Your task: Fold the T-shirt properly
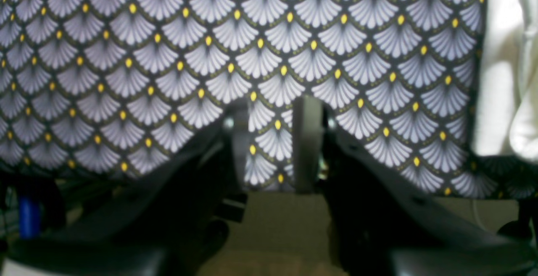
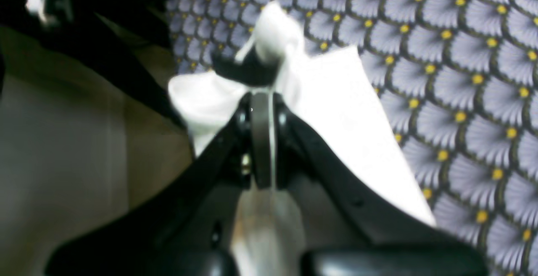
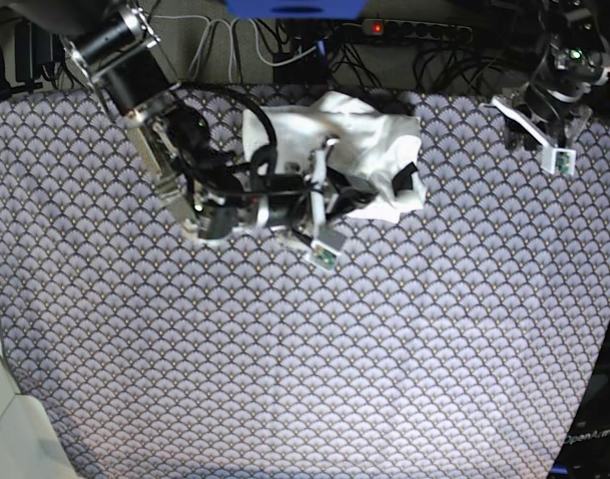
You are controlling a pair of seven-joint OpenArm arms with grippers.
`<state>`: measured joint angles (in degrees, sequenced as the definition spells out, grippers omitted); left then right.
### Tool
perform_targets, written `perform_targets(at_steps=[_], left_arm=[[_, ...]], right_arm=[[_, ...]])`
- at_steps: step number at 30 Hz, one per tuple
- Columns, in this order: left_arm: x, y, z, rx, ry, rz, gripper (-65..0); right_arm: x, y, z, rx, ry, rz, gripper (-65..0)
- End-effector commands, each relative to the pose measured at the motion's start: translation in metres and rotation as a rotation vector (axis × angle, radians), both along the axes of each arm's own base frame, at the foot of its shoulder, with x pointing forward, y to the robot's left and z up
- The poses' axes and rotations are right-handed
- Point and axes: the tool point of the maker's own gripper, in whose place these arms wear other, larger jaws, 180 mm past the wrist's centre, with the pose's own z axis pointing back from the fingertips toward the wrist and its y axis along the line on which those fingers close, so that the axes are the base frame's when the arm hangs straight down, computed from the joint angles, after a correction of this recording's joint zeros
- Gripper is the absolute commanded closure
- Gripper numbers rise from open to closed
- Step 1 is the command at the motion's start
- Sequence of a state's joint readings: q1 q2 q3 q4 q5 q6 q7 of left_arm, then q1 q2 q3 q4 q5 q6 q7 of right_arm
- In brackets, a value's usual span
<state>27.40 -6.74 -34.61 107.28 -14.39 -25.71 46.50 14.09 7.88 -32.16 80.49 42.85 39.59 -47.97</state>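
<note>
Right pincer (image 2: 261,99) clamped tight on bunched white fold of T-shirt (image 3: 369,140); cloth spreads beyond and right of tips. Print hidden; shirt crumpled at table (image 3: 384,339) far edge, partly masked by right arm. Left pincer (image 1: 275,141) parted, nothing between tips, only patterned table cover beneath; shirt edge blurred far right, cut off.

The right arm reaches in from ten o'clock, low, its claw (image 2: 261,99) pinched tight on white cloth (fingers pressed together). The left arm sits folded at two o'clock, its claw (image 1: 271,141) parted, gripping nothing.
</note>
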Motion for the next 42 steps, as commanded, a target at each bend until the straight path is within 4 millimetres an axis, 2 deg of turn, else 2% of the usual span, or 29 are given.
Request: perform_targets(at_steps=[1, 6, 11, 13, 17, 21, 26, 31, 34, 38, 42], left_arm=[[0.005, 0.003, 0.009, 0.012, -0.035, -0.004, -17.8], [-0.004, 0.002, 0.004, 0.005, -0.012, -0.003, -17.8], [-0.010, 0.003, 0.002, 0.014, 0.003, -0.004, -17.8], [-0.010, 0.004, 0.002, 0.016, 0.003, -0.006, -17.8], [-0.010, 0.004, 0.002, 0.018, 0.004, -0.006, -17.8], [-0.008, 0.001, 0.002, 0.011, 0.002, -0.007, -17.9], [0.000, -0.001, 0.006, 0.001, -0.024, -0.007, -18.0], [0.009, -0.010, 0.007, -0.012, -0.039, -0.028, -18.0], [0.011, -0.016, 0.006, -0.022, -0.038, -0.045, -18.0], [0.012, -0.021, 0.005, -0.028, -0.038, -0.057, -18.0], [0.017, -0.021, 0.007, -0.029, -0.050, -0.057, -18.0]], right_arm=[[0.012, 0.007, 0.016, 0.052, -0.027, -0.007, 0.0], [0.022, 0.016, -0.005, 0.032, 0.024, -0.001, 0.0], [0.031, 0.012, -0.028, 0.051, 0.085, -0.067, 0.0], [0.034, 0.009, -0.031, 0.061, 0.093, -0.090, 0.0], [0.043, 0.006, -0.023, 0.058, 0.063, -0.088, 0.0], [0.032, 0.013, 0.002, 0.041, -0.009, -0.006, 0.0], [-0.007, 0.030, 0.030, 0.096, -0.068, 0.075, 0.0], [-0.030, 0.041, 0.015, 0.115, 0.025, 0.051, 0.0], [-0.029, 0.040, -0.003, 0.090, 0.076, 0.037, 0.0], [-0.025, 0.045, -0.007, 0.133, 0.106, -0.003, 0.0], [-0.022, 0.046, -0.022, 0.150, 0.156, -0.048, 0.0]])
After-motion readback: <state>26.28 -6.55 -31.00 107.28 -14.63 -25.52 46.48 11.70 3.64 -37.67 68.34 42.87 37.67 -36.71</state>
